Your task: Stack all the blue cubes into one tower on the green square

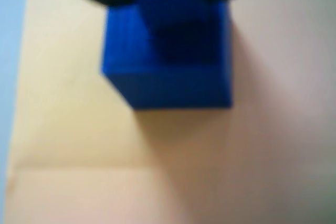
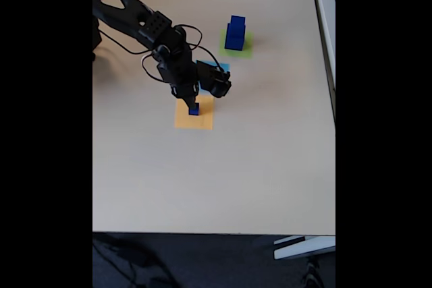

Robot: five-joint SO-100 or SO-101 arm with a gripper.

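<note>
Two blue cubes form the tower on the green square; jaws are closed on small cube on orange square.

No readable text or labels anywhere

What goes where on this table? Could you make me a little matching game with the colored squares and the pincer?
Things:
1. green square
2. orange square
3. light-blue square
4. pincer

Places or states:
A. partly hidden under the arm
B. bears the taller blue stack
C. reaching down at a small cube
D. bears a small blue cube under the arm's tip

Pairs: 1-B, 2-D, 3-A, 4-C
</note>
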